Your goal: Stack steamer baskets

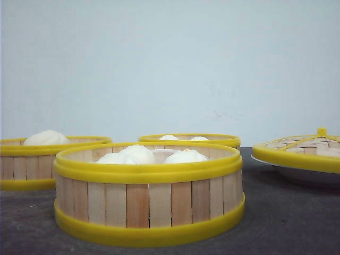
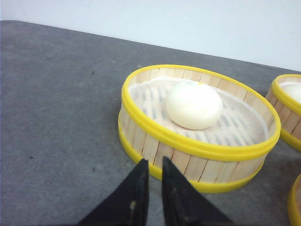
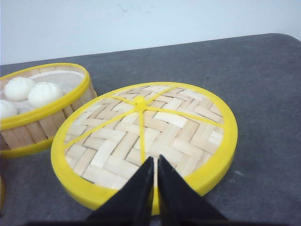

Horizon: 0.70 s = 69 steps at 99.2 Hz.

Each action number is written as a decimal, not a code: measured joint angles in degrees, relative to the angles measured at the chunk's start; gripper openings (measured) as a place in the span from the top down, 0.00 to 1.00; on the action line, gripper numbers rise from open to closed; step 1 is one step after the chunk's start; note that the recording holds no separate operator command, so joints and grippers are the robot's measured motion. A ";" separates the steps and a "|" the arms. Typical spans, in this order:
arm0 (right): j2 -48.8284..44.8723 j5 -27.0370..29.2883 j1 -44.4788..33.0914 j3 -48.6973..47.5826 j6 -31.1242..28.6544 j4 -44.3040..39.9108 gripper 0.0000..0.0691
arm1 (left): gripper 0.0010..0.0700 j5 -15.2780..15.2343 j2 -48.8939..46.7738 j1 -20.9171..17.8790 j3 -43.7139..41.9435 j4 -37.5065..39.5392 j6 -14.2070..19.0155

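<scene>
Three steamer baskets with wooden slat walls and yellow rims stand on the dark table. The front view shows one close in the middle [image 1: 149,204] holding white buns, one at the left [image 1: 26,164] and one behind [image 1: 212,140]. My left gripper [image 2: 154,161] is shut and empty, just short of the wall of the left basket [image 2: 188,162], which holds a single bun [image 2: 194,105]. My right gripper [image 3: 155,159] is shut and empty, hovering over the near rim of the woven lid [image 3: 117,141]. Neither gripper shows in the front view.
The domed woven lid [image 1: 305,149] with a yellow knob rests on a white plate [image 1: 297,174] at the right. In the right wrist view a basket with buns [image 3: 51,120] stands beside the lid. Two other basket edges [image 2: 287,108] [image 2: 295,202] show in the left wrist view.
</scene>
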State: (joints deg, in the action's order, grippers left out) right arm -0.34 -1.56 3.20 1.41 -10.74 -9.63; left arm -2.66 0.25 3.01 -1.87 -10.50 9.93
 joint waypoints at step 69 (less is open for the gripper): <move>0.00 0.00 0.00 0.00 -0.85 0.00 0.99 | 0.98 0.00 0.00 0.00 0.00 0.00 0.26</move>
State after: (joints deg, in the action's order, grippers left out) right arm -0.34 -1.56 3.20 1.41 -11.60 -9.63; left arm -2.66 0.25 3.01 -1.87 -10.50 10.20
